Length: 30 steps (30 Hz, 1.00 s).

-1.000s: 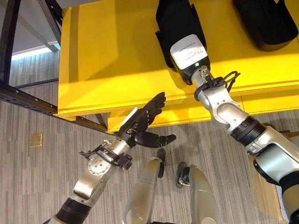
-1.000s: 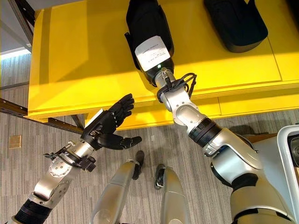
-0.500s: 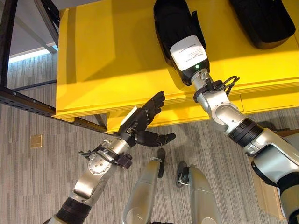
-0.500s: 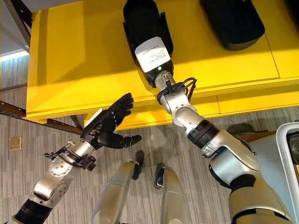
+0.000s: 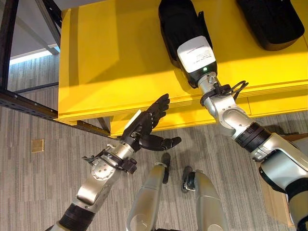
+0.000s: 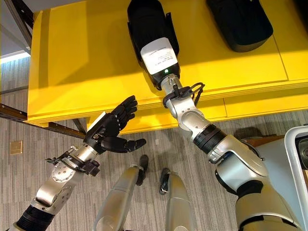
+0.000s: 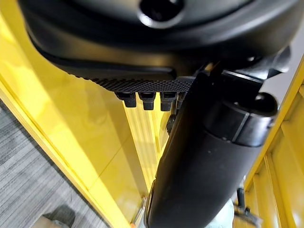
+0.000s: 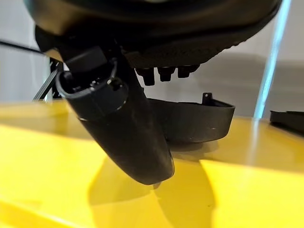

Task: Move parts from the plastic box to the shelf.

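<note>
The right hand [image 6: 159,60] reaches over the front edge of the yellow shelf [image 6: 77,72] and is held open just above a black part [image 6: 149,24] that rests on the shelf's top surface. In the right wrist view the thumb [image 8: 121,128] points down toward the yellow surface with the fingers [image 8: 166,72] in a row just beyond it, and the part's curved black edge [image 8: 194,121] sits past them; the fingers are open and clear of the part. A second black part [image 6: 240,24] lies on the same shelf, farther along on the robot's right and well apart from the first.

The left hand [image 6: 113,127] hangs in front of the shelf's front edge, below its top, fingers straight and spread, thumb out to the side, holding nothing. Under the shelf, a grey striped floor [image 6: 29,168].
</note>
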{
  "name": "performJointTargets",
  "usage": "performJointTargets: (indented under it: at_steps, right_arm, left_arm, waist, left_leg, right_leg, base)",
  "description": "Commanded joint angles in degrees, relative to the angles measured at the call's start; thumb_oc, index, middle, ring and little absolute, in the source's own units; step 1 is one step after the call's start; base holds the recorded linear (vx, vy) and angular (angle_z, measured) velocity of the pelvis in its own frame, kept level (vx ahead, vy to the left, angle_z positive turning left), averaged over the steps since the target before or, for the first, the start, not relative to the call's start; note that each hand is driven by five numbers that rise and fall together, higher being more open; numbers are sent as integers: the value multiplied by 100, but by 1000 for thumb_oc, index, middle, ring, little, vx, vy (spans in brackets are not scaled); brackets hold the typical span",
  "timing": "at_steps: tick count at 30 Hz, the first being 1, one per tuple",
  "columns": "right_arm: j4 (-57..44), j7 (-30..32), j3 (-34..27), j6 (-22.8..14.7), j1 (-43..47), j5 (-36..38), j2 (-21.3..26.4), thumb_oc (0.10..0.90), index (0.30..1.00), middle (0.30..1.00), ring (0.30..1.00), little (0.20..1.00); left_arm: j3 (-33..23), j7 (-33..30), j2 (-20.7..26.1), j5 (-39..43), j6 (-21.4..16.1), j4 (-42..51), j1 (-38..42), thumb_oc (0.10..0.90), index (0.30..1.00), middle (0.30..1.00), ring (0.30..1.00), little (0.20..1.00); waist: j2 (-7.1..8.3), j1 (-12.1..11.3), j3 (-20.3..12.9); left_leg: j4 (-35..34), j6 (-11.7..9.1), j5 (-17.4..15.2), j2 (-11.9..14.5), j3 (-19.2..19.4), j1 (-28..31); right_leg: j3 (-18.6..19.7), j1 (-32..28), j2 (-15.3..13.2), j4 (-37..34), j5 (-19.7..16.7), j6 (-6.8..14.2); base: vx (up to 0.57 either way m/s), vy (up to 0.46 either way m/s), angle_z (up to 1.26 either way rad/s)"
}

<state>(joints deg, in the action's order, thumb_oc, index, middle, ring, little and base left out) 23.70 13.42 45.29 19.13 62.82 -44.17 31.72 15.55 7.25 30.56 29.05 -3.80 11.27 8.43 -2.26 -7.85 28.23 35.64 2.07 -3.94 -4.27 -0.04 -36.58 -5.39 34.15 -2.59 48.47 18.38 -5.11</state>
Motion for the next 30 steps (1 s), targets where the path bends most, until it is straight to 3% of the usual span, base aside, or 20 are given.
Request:
performJointTargets:
  at_steps: [1, 2, 3, 5, 17, 26, 30]
  right_arm:
    - [64, 179, -269, -65, 62, 682, -287, 900, 1000, 1000, 1000, 1000]
    - [57, 172, -278, -69, 62, 714, -290, 900, 1000, 1000, 1000, 1000]
    - [-139, 85, -429, -89, -31, 1296, -371, 900, 1000, 1000, 1000, 1000]
    - [-396, 96, -578, -159, -154, 1737, -481, 900, 1000, 1000, 1000, 1000]
    - [-1691, -681, -1068, -126, -551, 1427, -200, 900, 1000, 1000, 1000, 1000]
    - [-2282, -1241, -1045, -36, -612, 1365, -122, 900, 1000, 1000, 1000, 1000]
    - [-2298, -1145, -998, -105, -571, 1291, -124, 900, 1000, 1000, 1000, 1000]
  left_arm:
    - [-203, -116, -300, 227, -622, 783, 269, 900, 1000, 1000, 1000, 1000]
    - [-207, -117, -304, 227, -618, 787, 274, 900, 1000, 1000, 1000, 1000]
    - [-212, -143, -350, 185, -599, 812, 276, 900, 1000, 1000, 1000, 1000]
    - [-219, -137, -404, 164, -541, 801, 297, 900, 1000, 1000, 1000, 1000]
    - [-308, -82, -462, 96, -522, 767, 197, 900, 1000, 1000, 1000, 1000]
    - [-330, -35, -492, 75, -499, 776, 166, 900, 1000, 1000, 1000, 1000]
    - [-295, 14, -505, 18, -509, 776, 164, 900, 1000, 1000, 1000, 1000]
  waist:
    - [-15, -58, -184]
    - [-16, -58, -195]
    - [-14, -31, -175]
    - [-10, 1, -168]
    - [30, 179, -191]
    - [46, 217, -196]
    - [42, 203, -192]
  left_leg:
    - [276, 386, -1031, -195, 83, 417]
    - [251, 384, -992, -193, 81, 399]
    - [272, 382, -1031, -208, 75, 428]
    - [285, 383, -1045, -220, 72, 454]
    - [364, 411, -1094, -240, 103, 455]
    - [342, 427, -1092, -242, 110, 494]
    - [329, 434, -1086, -243, 103, 502]
  right_leg:
    - [138, -166, 149, -508, -404, 190]
    - [137, -147, 153, -531, -440, 186]
    - [175, -170, 173, -522, -411, 189]
    - [218, -185, 188, -531, -423, 189]
    - [356, -153, 245, -531, -454, 185]
    - [401, -171, 271, -535, -452, 174]
    - [390, -177, 262, -542, -457, 174]
  base:
    - [0, 0, 0]
    - [0, 0, 0]
    - [0, 0, 0]
    - [16, 20, 0]
    - [4, 5, 0]
    - [4, 5, -1]
    - [0, 0, 0]
